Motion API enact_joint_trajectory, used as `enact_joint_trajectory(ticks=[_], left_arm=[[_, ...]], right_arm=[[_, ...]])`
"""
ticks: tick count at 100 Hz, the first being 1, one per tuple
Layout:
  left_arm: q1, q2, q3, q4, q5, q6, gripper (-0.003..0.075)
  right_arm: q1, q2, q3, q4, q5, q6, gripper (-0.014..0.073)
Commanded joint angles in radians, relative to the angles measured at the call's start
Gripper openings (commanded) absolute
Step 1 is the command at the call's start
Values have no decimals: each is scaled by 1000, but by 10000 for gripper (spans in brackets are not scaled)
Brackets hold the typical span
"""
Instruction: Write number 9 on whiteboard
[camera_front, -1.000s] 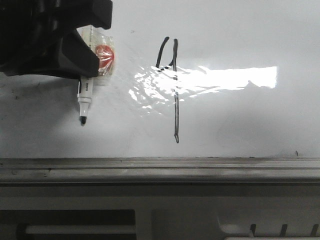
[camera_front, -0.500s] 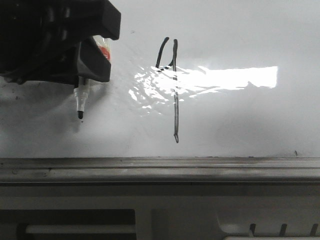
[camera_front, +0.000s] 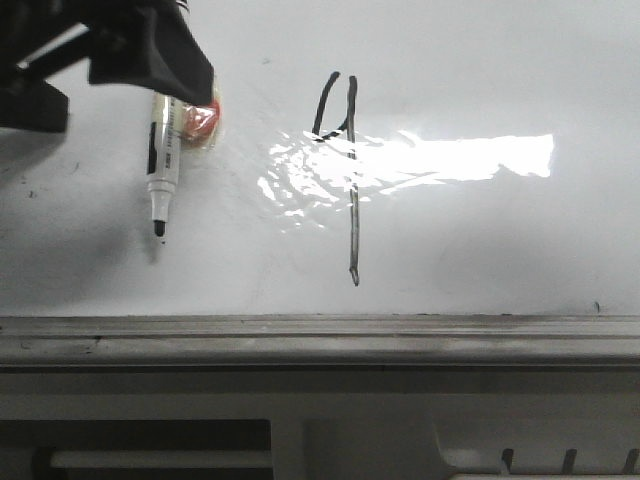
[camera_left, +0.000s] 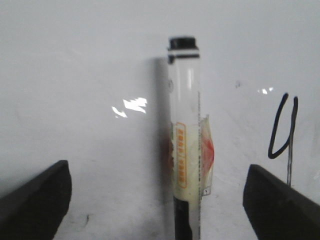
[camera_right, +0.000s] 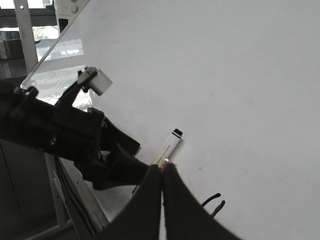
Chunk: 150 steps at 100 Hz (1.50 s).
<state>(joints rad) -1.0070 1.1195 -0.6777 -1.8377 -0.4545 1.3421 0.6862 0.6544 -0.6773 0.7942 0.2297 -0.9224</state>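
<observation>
A: The whiteboard (camera_front: 480, 230) fills nearly the whole front view, standing upright with its grey rail (camera_front: 320, 335) along the lower edge. The number 9 (camera_front: 345, 170) sits near the middle of the view, partly under a wrinkled glare patch (camera_front: 420, 160).

B: And the figure reads more like a 4. The loop is narrow and open at the top, so one risk is simply that it fails to pass as a 9.

A: The left end effector (camera_left: 160, 205) has its jaws spread wide, one on each side of the marker (camera_left: 186, 145), neither touching it. The marker appears to be stuck to the board, well to the left of the figure.

B: It is uncapped, tip (camera_front: 159, 230) pointing toward the lower edge. If the arm brushes it on the way out, it could shift and leave a stray stroke, or fall toward the rail.

A: The right end effector (camera_right: 162, 172) looks pressed closed with nothing between its fingers, off to the side.

B: Glare touches the loop's lower part, but it can be seen to join the tail. What stays unclear: in the front view, the black arm (camera_front: 100, 50) hides the marker's far end, and the small red-and-clear thing (camera_front: 198, 122) beside the barrel is too blurred to name.
</observation>
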Motion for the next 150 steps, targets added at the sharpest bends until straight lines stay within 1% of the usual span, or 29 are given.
enact_joint_trajectory(ticks=[1, 10, 16, 23, 30, 37, 42, 44, 49, 51, 54, 59, 83, 100, 150], left_arm=[[-47, -97, -22, -10, -10, 2, 640], [-94, -172, -22, -10, -34, 7, 638], [-127, -215, -20, -10, -48, 26, 620], [-158, -262, -18, -10, -67, 51, 573], [-179, -306, -15, -10, -65, 92, 507], [-195, -348, -9, -10, -65, 115, 413], [-198, -372, -7, -10, -65, 118, 316], [-198, -381, -7, -10, -65, 118, 289], [-198, -397, -3, -10, -65, 118, 178], [-198, -401, -3, -10, -65, 118, 149], [-198, -406, 2, -7, -67, 118, 78], [-198, -411, 6, -2, -70, 118, -16], [-198, -411, 8, -3, -48, 118, -18], [-198, -411, 8, -3, -25, 118, -18], [-198, -411, 8, -3, -25, 118, -18]], right_arm=[[-6, -31, -12, 6, -43, -3, -71], [-6, -78, 17, -14, -64, -3, -71], [-6, -111, 38, -19, -75, -3, -71], [-6, -140, 62, -19, -78, -3, -72], [-6, -166, 87, -19, -74, -3, -72], [-6, -189, 112, -19, -66, -3, -72], [-6, -206, 127, -19, -58, -3, -72], [-6, -214, 134, -19, -55, -3, -71], [-6, -231, 148, -19, -52, -3, -71], [-6, -240, 155, -19, -52, -3, -72], [-6, -250, 165, -19, -52, -3, -72], [-6, -270, 186, -20, -62, -3, -72], [-6, -384, 275, -23, -151, -3, -72], [-6, -408, 282, -23, -142, -3, -72], [-6, -408, 282, -23, -142, -3, -72]])
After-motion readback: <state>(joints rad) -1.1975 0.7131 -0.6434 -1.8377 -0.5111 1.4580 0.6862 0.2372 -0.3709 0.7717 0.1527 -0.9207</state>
